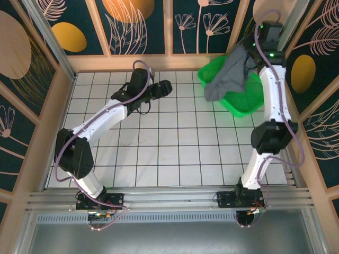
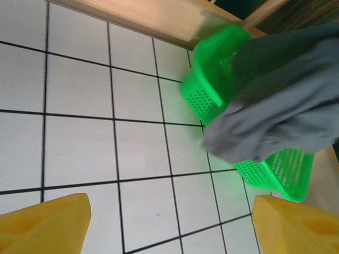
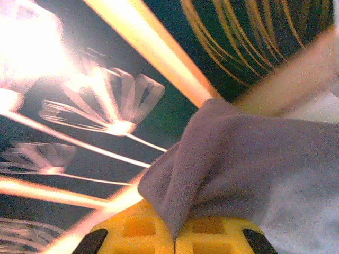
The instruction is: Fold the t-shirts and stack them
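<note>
Right pincer (image 3: 175, 241) is clamped on a fold of the dark slate-grey soft-cloth t-shirt (image 1: 229, 74). The shirt hangs above the bright green plastic mesh basket (image 1: 248, 106) at 1 o'clock on the white tiled desk (image 1: 159, 153). Left pincer (image 2: 169, 225): fingers apart, empty. Risk: the trailing hem may snag the basket rim and drag the basket.

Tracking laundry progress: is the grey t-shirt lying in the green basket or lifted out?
Lifted out: the t-shirt hangs bunched from the shut right pincer, dangling above the basket. Whether it touches the basket, cannot tell.
</note>
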